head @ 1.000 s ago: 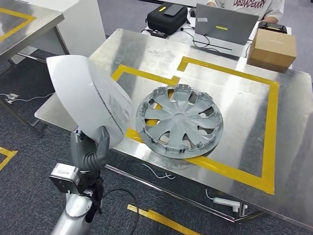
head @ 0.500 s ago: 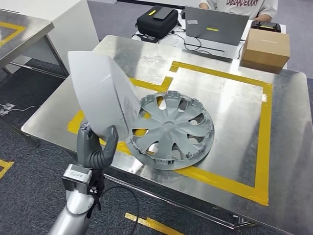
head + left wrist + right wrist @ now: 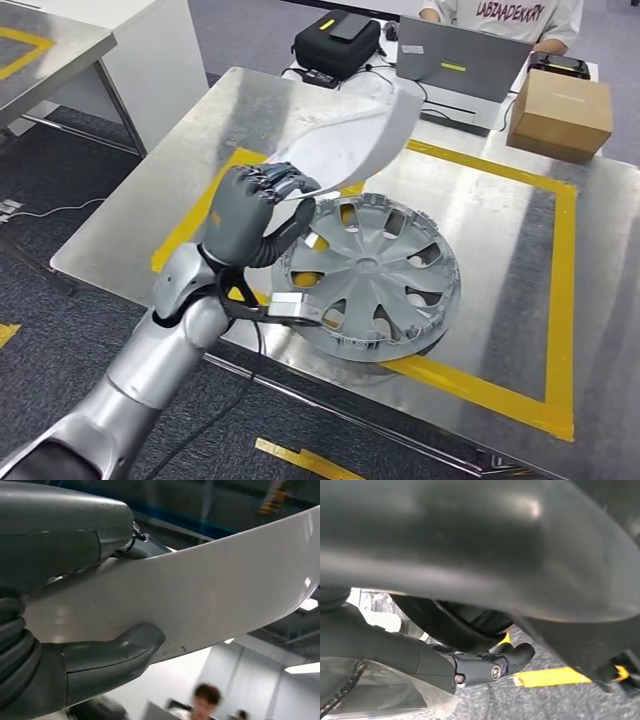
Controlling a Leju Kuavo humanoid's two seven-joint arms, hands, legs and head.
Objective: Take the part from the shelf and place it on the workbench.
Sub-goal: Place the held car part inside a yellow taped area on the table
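Pinching the part [image 3: 343, 150] by one edge above the hubcap [image 3: 370, 275] on the desk [image 3: 490, 230], the left hand [image 3: 249, 215] risks it slipping and striking the hubcap.

Glossy white plastic part [image 3: 355, 140], brushed-metal workbench [image 3: 483, 210], matt grey plastic wheel cover [image 3: 370, 275], cardboard box [image 3: 562, 110]

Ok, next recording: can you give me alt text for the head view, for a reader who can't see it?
The robot's left hand holds a curved white panel above a steel workbench, over the edge of a grey wheel cover lying inside a yellow tape outline. Behind it are a laptop, a black case and a cardboard box.
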